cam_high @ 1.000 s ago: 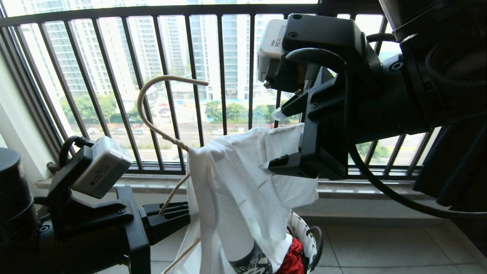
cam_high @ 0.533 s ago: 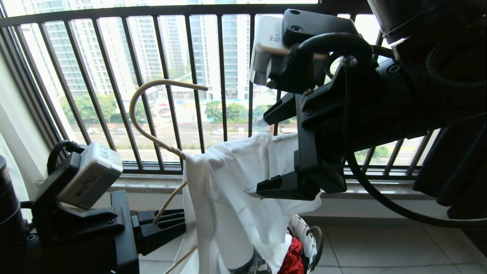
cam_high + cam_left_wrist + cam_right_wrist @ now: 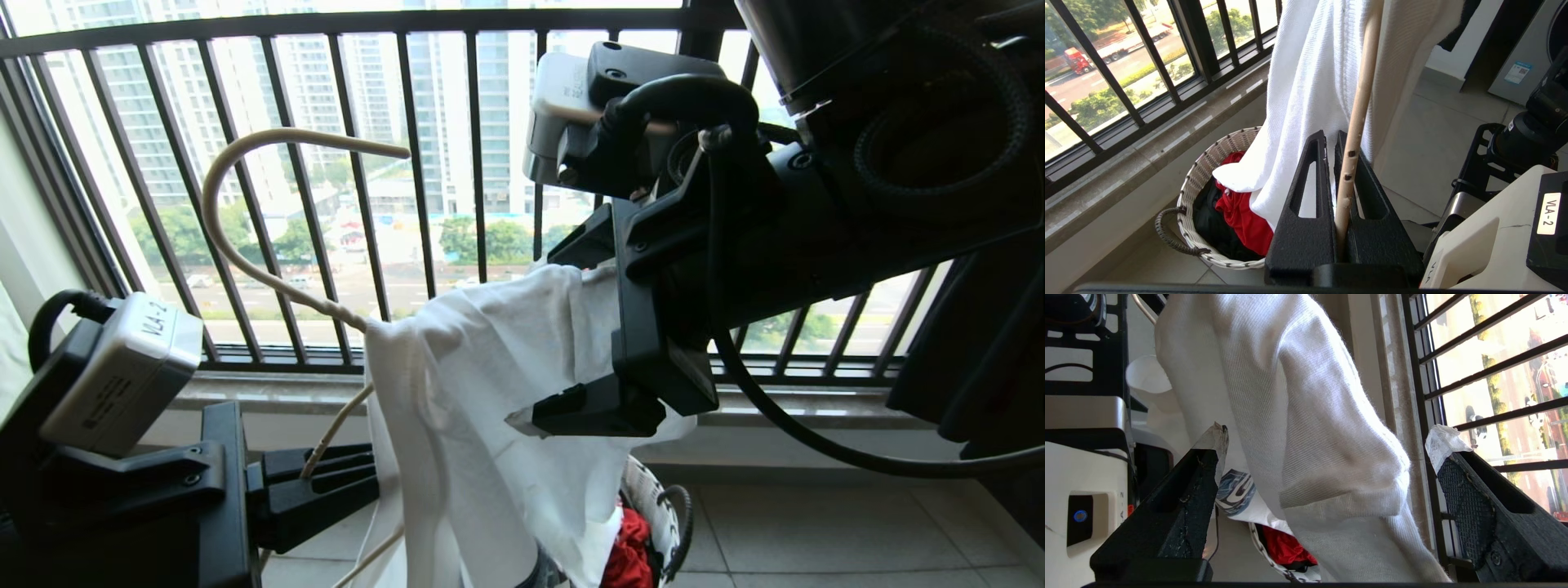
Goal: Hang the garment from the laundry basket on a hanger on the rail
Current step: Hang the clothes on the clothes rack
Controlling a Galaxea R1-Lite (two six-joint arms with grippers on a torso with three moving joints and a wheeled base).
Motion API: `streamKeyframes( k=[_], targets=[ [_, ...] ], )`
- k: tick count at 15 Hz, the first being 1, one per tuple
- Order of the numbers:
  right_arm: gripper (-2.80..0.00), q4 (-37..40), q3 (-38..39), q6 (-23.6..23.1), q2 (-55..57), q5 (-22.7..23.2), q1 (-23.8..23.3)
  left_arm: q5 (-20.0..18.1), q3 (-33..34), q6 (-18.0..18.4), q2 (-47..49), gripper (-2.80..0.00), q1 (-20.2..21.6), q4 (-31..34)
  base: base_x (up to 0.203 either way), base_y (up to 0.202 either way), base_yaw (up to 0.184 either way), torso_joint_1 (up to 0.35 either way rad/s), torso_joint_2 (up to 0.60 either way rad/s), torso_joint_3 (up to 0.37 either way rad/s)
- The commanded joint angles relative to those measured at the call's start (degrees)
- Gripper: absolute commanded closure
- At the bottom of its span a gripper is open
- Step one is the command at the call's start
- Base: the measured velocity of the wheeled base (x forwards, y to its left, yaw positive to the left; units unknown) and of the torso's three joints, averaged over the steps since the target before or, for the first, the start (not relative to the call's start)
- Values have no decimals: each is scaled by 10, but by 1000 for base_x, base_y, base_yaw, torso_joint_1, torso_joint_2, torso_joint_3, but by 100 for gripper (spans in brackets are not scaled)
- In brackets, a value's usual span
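My left gripper [image 3: 326,482] is shut on one arm of the cream hanger [image 3: 245,163], low at the left, with the hook curving up before the railing. In the left wrist view the hanger's bar [image 3: 1357,122] stands between the closed fingers of the left gripper [image 3: 1331,136]. The white garment [image 3: 482,408] drapes from the hanger's neck down into the laundry basket [image 3: 653,498]. My right gripper [image 3: 543,339] is open, its fingers straddling the shirt's sleeve [image 3: 1331,457] without pinching it. The blue graphic [image 3: 1235,492] shows low on the shirt. The rail is out of view.
A black railing of thin vertical bars [image 3: 408,163] closes the balcony just behind the hanger, above a stone ledge [image 3: 775,400]. A red cloth [image 3: 1241,212] and a black garment [image 3: 1208,220] lie in the basket [image 3: 1208,159]. Grey tiled floor [image 3: 816,531] lies to the right.
The right gripper's jaws have spread wider around the sleeve and its wrist has rolled. The left gripper has carried the hanger leftward, so the hook stands higher and further left.
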Motion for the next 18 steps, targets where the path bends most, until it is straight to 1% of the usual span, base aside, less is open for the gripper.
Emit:
streamKeyframes(
  k=[1, 2, 3, 18],
  targets=[
    [-280, -7, -1, 19, 7, 7, 0, -8, 2, 0, -8, 0, 0, -3, 0, 0, 0, 0, 0, 0],
    [-280, -7, -1, 19, 8, 13, 0, -8, 2, 0, -9, 0, 0, -5, 0, 0, 0, 0, 0, 0],
    [0, -5, -1, 20, 8, 13, 0, -8, 1, 0, -10, 0, 0, -6, 0, 0, 0, 0, 0, 0],
    [0, -1, 9, 20, -8, 12, 5, -6, 1, 0, -13, 0, 1, -9, 0, 0, 0, 0, 0, 0]
  ],
)
